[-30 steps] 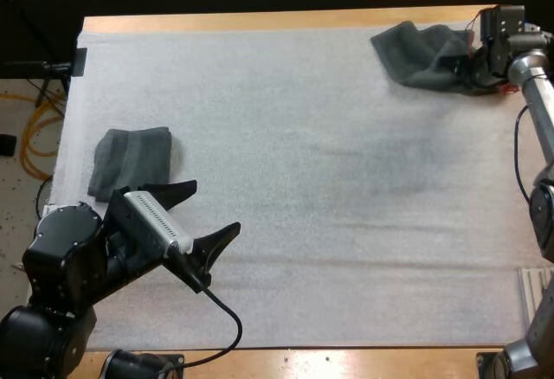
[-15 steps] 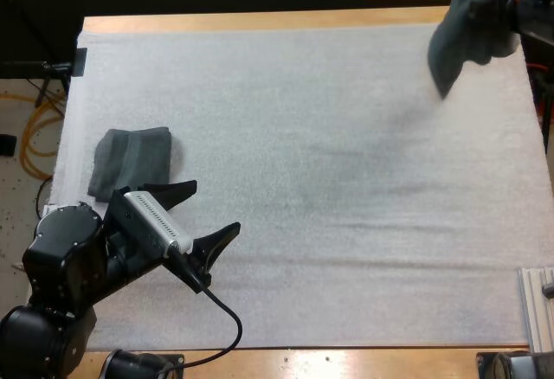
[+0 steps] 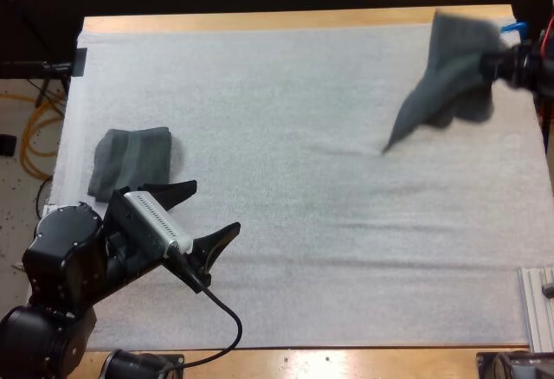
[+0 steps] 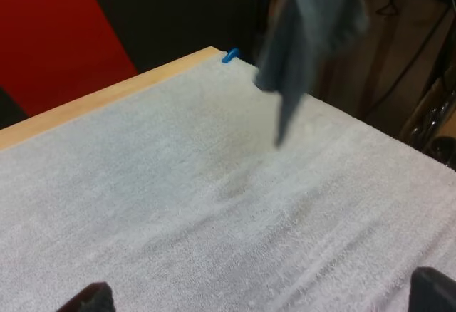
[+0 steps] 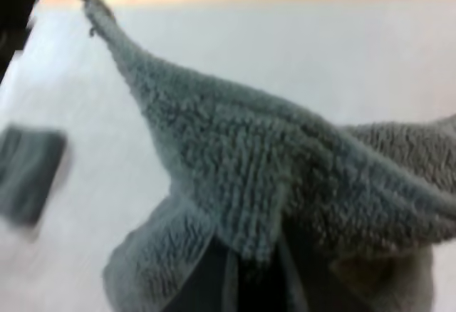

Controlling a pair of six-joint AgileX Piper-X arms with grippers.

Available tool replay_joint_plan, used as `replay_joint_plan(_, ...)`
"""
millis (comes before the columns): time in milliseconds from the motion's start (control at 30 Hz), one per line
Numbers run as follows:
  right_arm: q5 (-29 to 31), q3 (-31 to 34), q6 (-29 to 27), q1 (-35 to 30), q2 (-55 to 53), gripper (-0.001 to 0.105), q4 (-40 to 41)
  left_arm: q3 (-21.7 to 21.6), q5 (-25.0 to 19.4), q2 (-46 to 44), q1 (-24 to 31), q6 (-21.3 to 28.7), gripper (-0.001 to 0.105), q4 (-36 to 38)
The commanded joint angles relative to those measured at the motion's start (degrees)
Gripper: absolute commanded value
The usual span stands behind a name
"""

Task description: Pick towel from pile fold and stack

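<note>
Lifted towel: a dark grey-green lifted towel [image 3: 446, 80] hangs at about 2 o'clock on the white mat [image 3: 303, 137], bunched at the top and tapering to a point that trails toward 8 o'clock.
Right gripper: the right gripper [image 3: 502, 61] sits at the mat's 2 o'clock edge, clamped on the upper end of that towel.
Folded towel: a folded towel [image 3: 132, 163] lies flat at 9 o'clock on the mat, well apart from the hanging one.
Left gripper: the left gripper [image 3: 214, 208] is at about 8 o'clock, just beside the folded towel, fingers spread apart and holding nothing.
High view adds: both towels and both grippers together, and the wooden table [image 3: 260, 21] edging the mat at 12 o'clock.
Left wrist view adds: the lifted towel [image 4: 306, 34] seen side-on as a narrow drape over the mat's far corner, beyond the spread fingertips [image 4: 89, 299]; whether its point touches the mat cannot be told.
Right wrist view adds: the looped pile of the lifted towel [image 5: 271, 177] up close, draped over the gripper's dark fingers, with the folded towel [image 5: 28, 173] far across the mat.
</note>
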Motion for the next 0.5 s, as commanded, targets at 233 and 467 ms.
replay_joint_plan(233,-2.8,4.1,-1.6,12.3,-0.3,0.001,10.3,-0.4,0.6,-0.1,-0.2,-0.8,0.078,-0.3)
replay_joint_plan(467,-3.2,15.0,-1.6,20.5,5.4,0.001,7.1,-0.4,0.6,-0.1,-0.2,-0.8,0.078,-0.3)
